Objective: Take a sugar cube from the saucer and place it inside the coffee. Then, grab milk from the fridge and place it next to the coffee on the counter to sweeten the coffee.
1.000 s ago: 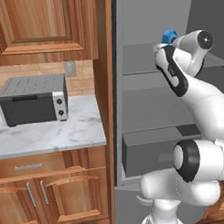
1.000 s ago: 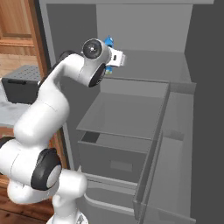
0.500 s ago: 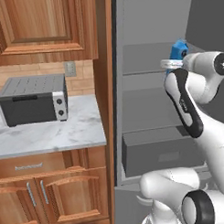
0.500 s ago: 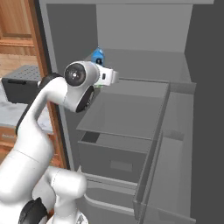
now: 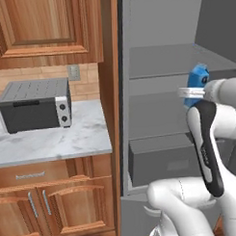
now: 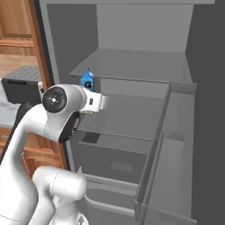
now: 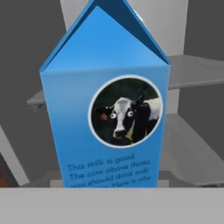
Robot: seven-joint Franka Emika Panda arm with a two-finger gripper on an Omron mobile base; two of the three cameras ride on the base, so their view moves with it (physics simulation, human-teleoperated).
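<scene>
The milk is a bright blue gabled carton held in the air at the fridge's open front, level with the middle shelf. My gripper is shut on the milk's lower part, and the fingertips are hidden. In the hand view the milk is close up and upright, showing a round cow label. From the right side the milk peeks out above the white wrist. The fridge stands open with grey shelves. The counter lies to the left. The saucer, sugar cube and coffee are out of view.
A dark grey toaster oven sits on the counter under wooden wall cabinets. A boxy grey drawer is low in the fridge. The open fridge door stands at the right. A wooden side panel separates counter and fridge.
The arm has drawn the milk down from the upper shelf level and back out of the fridge toward the base, with the grip unchanged.
</scene>
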